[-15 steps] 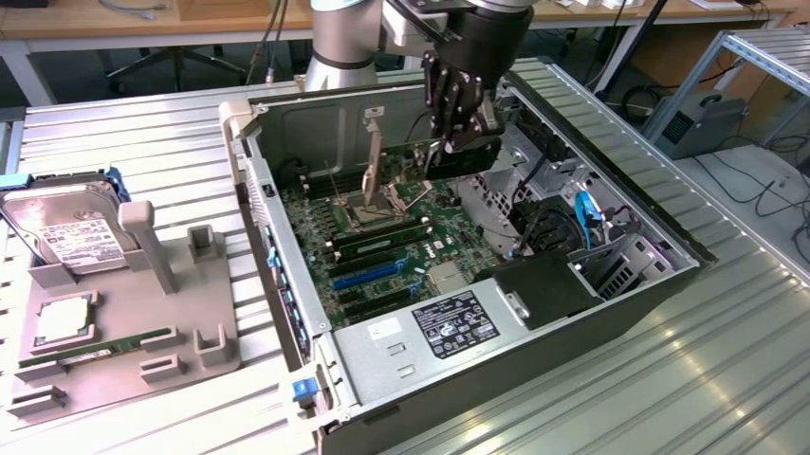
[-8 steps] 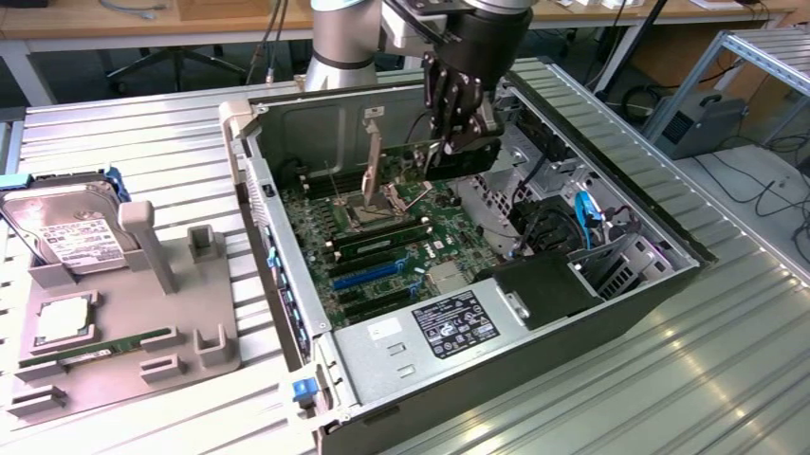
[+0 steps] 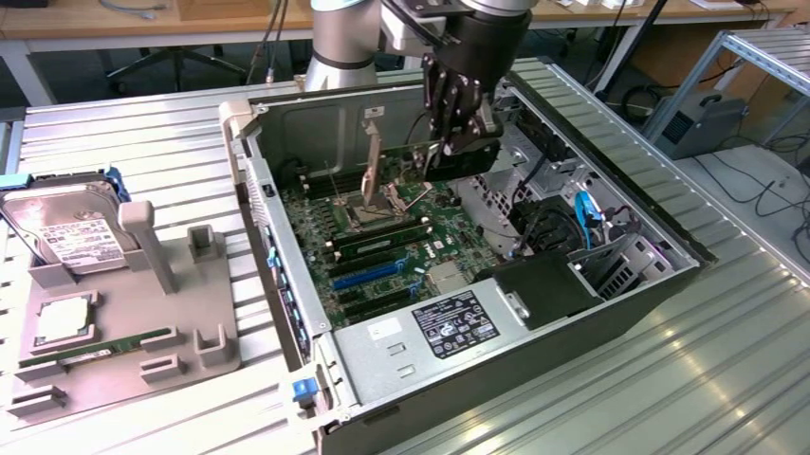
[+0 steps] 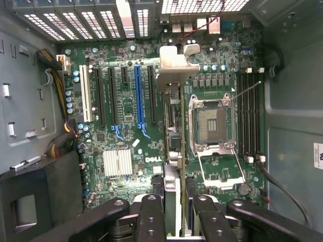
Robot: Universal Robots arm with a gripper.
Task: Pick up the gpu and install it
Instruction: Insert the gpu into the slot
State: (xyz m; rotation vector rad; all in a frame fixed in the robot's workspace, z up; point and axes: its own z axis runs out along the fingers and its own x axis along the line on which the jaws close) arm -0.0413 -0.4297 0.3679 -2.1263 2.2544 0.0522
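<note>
My gripper [image 3: 458,142] hangs inside the open computer case [image 3: 272,242], shut on the gpu [image 3: 424,156]. The gpu is a green card with a silver end bracket, held on edge above the motherboard [image 3: 379,237]. In the wrist view the gpu [image 4: 174,126] is seen edge-on between my black fingers [image 4: 151,214], its silver bracket [image 4: 174,63] pointing toward the case's rear slots. It hovers between the black expansion slots and the CPU socket [image 4: 212,123], beside the blue slot [image 4: 137,93]. My gripper [image 4: 174,204] grips the card's near end.
A grey holder tray [image 3: 190,332] lies at the exterior view's left with a hard drive [image 3: 70,237], a CPU [image 3: 64,318] and a RAM stick [image 3: 95,349]. Inside the case are a labelled power supply [image 3: 443,327], a black drive cage [image 3: 544,284] and blue cables [image 3: 585,218].
</note>
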